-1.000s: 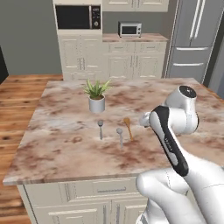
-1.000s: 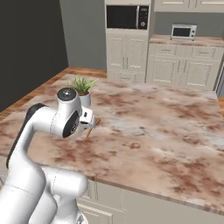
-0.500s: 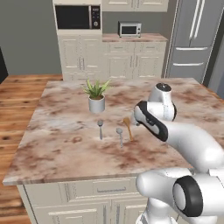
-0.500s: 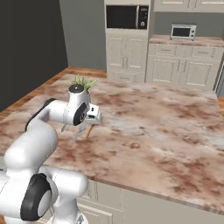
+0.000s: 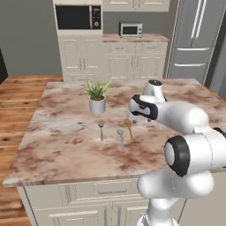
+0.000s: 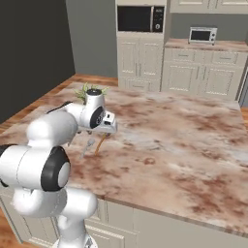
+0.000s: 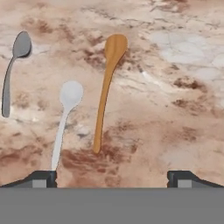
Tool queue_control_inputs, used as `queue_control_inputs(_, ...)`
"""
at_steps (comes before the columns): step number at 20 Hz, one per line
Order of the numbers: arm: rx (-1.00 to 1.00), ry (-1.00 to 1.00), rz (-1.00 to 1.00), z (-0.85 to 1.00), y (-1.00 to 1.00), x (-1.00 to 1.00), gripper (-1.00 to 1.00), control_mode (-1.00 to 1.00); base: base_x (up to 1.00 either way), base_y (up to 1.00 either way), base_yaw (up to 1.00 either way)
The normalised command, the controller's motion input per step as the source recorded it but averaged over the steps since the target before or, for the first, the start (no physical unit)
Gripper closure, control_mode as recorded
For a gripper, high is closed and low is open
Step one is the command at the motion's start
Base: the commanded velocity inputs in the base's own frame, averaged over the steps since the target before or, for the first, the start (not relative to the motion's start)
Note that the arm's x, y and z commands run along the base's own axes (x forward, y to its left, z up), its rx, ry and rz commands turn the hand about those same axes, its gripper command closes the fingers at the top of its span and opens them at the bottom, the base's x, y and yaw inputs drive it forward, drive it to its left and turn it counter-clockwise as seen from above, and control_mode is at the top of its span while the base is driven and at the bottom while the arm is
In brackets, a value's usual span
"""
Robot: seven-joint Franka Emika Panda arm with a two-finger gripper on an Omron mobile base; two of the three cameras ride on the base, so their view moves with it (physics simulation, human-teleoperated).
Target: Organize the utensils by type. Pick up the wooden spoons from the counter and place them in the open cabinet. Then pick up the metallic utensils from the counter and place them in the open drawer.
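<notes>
Since the earlier frame our arm has been swinging forward and down, bringing the tool, jaws spread wide and empty, over the counter. Nearest us, the orange-brown wooden spoon is lying flat between the tips; we are judging that centring on its handle is wise, steering clear of the pale metal spoon just beside it and the darker grey spoon farther off.

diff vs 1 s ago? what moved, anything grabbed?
The arm swung forward and down over the counter; the claw, open and empty, now hangs above the wooden spoon. Nothing grabbed or let go. The wooden spoon, both metal spoons and the potted plant lie where they were.
</notes>
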Motion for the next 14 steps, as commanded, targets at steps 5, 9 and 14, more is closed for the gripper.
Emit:
queue_control_inputs(5, 0.00, 0.01, 0.00, -0.42, 0.04, 0.35, -1.00, -1.00, 0.00, 0.00, 0.00)
queue_control_inputs(9, -0.01, 0.00, 0.00, -0.47, 0.06, 0.22, -1.00, -1.00, 0.00, 0.00, 0.00)
queue_control_inputs(14, 0.00, 0.00, 0.00, -0.29, 0.04, 0.33, -1.00, -1.00, 0.00, 0.00, 0.00)
